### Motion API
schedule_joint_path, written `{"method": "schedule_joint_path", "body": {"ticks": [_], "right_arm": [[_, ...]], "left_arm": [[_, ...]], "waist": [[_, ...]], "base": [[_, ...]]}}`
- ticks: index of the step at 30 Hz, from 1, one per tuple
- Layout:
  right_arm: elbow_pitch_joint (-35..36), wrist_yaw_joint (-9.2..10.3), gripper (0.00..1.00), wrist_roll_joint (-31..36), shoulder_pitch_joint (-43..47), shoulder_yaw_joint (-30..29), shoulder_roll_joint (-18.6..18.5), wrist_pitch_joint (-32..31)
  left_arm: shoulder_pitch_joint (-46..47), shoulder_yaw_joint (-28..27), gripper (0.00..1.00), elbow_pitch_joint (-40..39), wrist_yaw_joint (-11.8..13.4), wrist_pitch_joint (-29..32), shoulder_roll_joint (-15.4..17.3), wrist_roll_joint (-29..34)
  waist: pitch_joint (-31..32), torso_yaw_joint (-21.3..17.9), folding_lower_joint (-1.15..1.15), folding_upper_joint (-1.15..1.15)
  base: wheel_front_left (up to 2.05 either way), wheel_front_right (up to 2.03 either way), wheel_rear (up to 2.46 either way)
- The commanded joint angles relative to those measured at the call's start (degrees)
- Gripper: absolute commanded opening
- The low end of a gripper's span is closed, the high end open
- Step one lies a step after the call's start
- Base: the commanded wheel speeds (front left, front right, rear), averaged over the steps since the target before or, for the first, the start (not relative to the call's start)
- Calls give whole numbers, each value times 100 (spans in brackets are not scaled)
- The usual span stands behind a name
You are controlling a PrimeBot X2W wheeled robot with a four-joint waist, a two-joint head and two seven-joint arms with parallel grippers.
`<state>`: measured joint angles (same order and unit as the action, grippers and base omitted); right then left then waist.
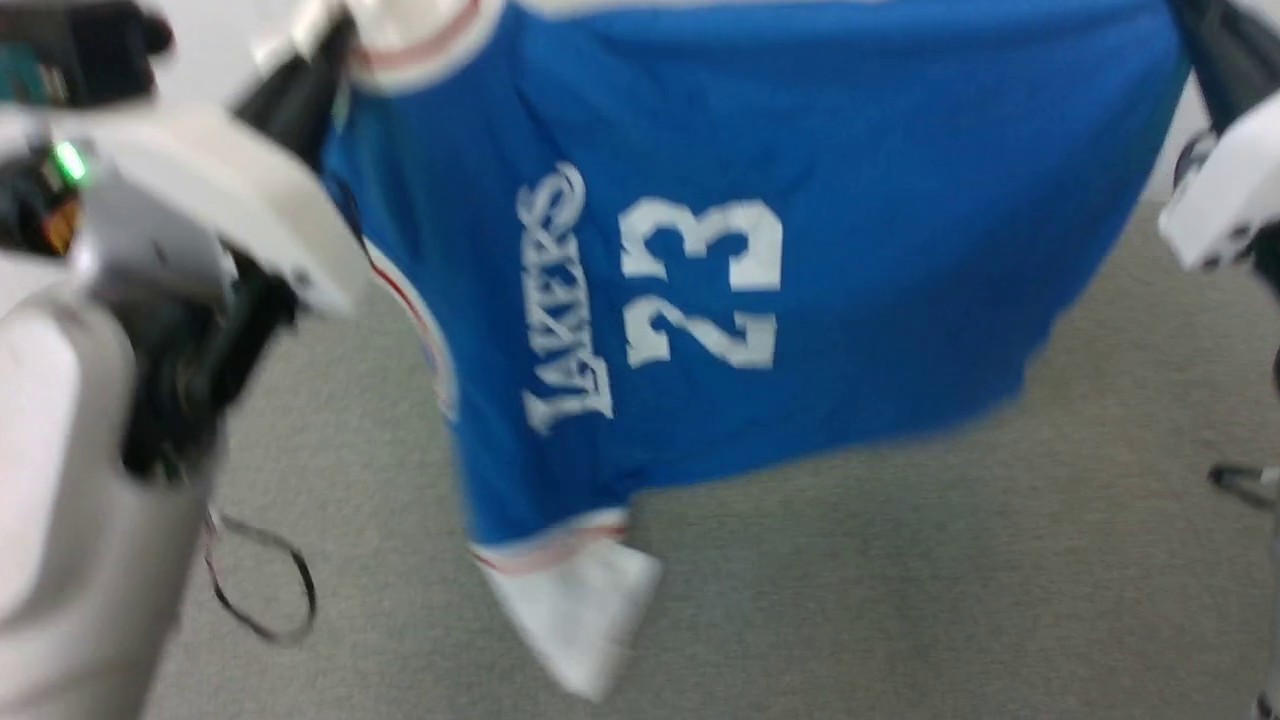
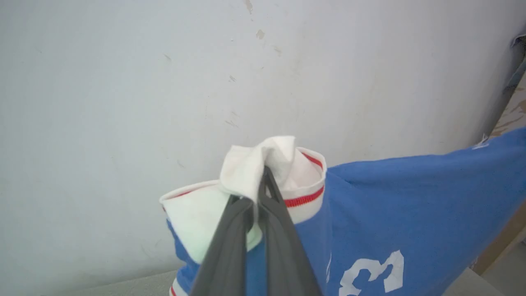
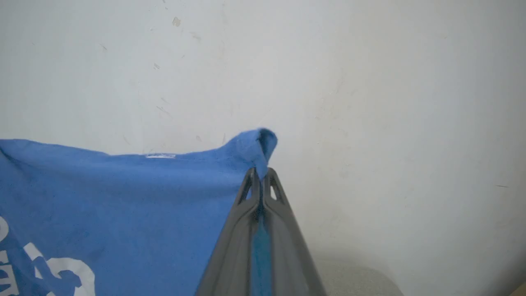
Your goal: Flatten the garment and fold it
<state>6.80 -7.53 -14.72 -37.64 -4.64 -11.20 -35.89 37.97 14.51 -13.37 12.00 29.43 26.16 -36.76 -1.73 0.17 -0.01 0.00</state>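
The shirt [image 1: 800, 200] hangs in the air, stretched sideways between the two grippers and clear of the carpet [image 1: 900, 600]. In the head view its top edge runs along the frame's top from 11 to 1 o'clock, and the "23" and the lettering sit near the centre, turned on their side. The lower edge slants from 3 o'clock down towards 6, where a white sleeve [image 1: 580, 620] with a red stripe dangles loose above the floor.

In its wrist view the left gripper [image 2: 263, 193] has its jaws pressed together on a bunch of the other white sleeve, with the blue cloth falling away towards 4 o'clock. The right gripper [image 3: 259, 181] pinches a blue corner of the hem, and the cloth spreads out towards 8 o'clock.

A pale, scuffed wall [image 2: 123, 82] stands behind the shirt. Below the hanging edge the carpet lies bare from 4 to 7 o'clock in the head view. A thin dark cable [image 1: 270, 590] loops at 8 o'clock, just beside the left arm [image 1: 60, 500].
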Motion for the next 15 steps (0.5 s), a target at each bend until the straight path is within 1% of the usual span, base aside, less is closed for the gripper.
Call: {"method": "schedule_joint_path", "body": {"ticks": [1,5,8,12,15], "right_arm": [[-85,4,0,-6,-195,33,-32,-26],[-574,4,0,53,-930,220,-138,-109],[-1008,4,0,130,-1498,392,-152,-112],[-1618,4,0,294,-2161,565,-60,-75],[-1997,4,0,424,-2614,574,-2,-19]], "left_arm": [[229,31,0,150,-80,26,72,103],[1297,271,0,1073,-449,138,149,333],[2050,387,0,1724,-613,211,129,475],[2887,454,0,2400,-745,239,98,617],[3469,466,0,2785,-745,162,60,763]], "waist": [[240,-281,1,0],[155,-381,1,0],[9,-466,1,0],[-309,-612,1,0],[-692,-703,1,0]], "base": [[0,0,0],[0,0,0],[0,0,0],[0,0,0],[0,0,0]]}}
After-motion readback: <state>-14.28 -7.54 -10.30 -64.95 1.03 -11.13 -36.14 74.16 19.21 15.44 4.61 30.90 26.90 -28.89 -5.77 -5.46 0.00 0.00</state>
